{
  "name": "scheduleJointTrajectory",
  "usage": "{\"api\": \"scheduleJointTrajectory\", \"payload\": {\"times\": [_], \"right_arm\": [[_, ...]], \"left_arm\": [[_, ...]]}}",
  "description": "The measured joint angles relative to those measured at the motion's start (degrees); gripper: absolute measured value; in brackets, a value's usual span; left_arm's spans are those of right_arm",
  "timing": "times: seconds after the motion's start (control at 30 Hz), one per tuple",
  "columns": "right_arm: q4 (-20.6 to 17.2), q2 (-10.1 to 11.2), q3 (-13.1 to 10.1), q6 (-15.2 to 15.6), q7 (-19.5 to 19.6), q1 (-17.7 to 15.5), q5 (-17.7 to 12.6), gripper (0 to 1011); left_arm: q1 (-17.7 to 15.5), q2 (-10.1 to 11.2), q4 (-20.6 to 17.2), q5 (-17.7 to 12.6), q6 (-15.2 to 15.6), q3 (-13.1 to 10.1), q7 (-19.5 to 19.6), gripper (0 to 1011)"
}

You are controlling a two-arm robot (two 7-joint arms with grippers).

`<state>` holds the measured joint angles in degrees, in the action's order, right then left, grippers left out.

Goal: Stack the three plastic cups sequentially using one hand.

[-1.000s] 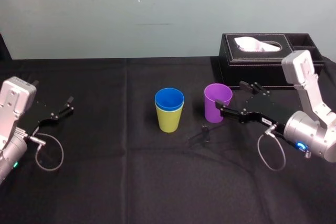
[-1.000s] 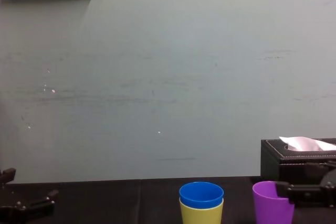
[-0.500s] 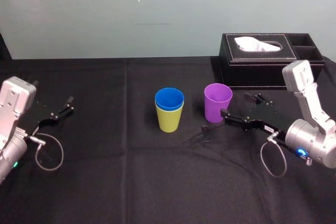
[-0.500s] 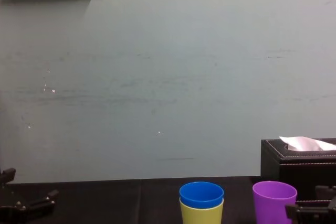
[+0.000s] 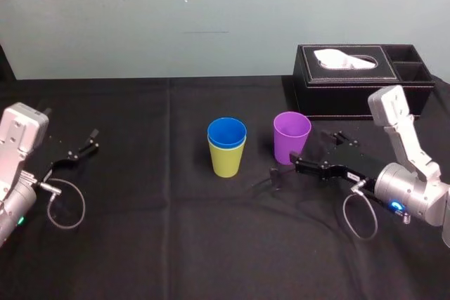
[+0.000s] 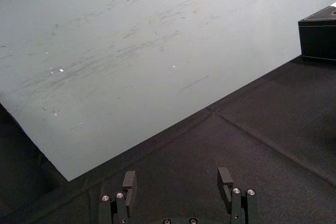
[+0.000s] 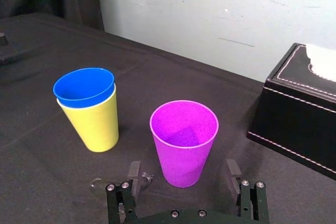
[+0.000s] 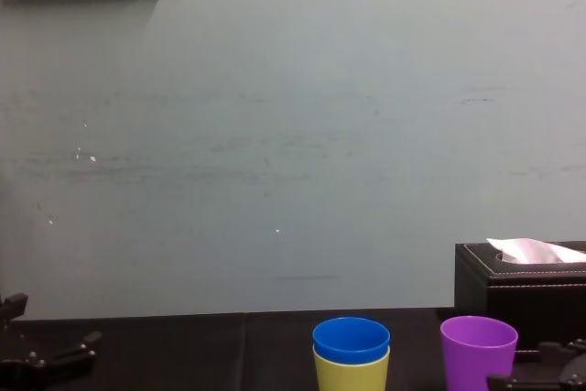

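Observation:
A blue cup (image 5: 227, 132) sits nested inside a yellow-green cup (image 5: 226, 163) at the middle of the black table. Just to their right a purple cup (image 5: 291, 135) stands upright on its own. My right gripper (image 5: 318, 150) hovers low over the table to the right of the purple cup, with its fingers open. In the right wrist view the purple cup (image 7: 184, 140) stands just ahead of the right gripper (image 7: 183, 173), centred on the gap and untouched, with the blue cup (image 7: 84, 86) beyond. The left gripper (image 5: 83, 144) rests open at the far left.
A black leather tissue box (image 5: 358, 79) with a white tissue stands at the back right, behind the right arm. A black cloth (image 5: 176, 230) covers the table, and a pale wall rises behind it. Bare cloth lies between the left gripper (image 6: 177, 179) and the cups.
The right gripper has dropped from the purple cup's rim height to near the table, then edged left towards the cup's base. The cups and left arm have not moved.

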<state>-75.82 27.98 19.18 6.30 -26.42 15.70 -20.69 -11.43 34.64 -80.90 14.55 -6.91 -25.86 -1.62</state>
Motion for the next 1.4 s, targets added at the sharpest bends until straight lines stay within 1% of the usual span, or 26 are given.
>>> {"api": "scheduleJointTrajectory", "payload": {"times": [0.3, 0.87, 1.4], "right_arm": [[1.15, -0.61, 0.69, 0.03, -0.35, 0.80, 0.52, 1000], [2.78, -1.47, 1.47, 0.34, -1.34, 2.53, 0.46, 1000], [3.96, -2.15, 2.08, 0.30, -1.49, 3.86, 0.51, 1000]], "left_arm": [[0.00, 0.00, 0.00, 0.00, 0.00, 0.00, 0.00, 1010], [0.00, 0.00, 0.00, 0.00, 0.00, 0.00, 0.00, 1010], [0.00, 0.00, 0.00, 0.00, 0.00, 0.00, 0.00, 1010]]}}
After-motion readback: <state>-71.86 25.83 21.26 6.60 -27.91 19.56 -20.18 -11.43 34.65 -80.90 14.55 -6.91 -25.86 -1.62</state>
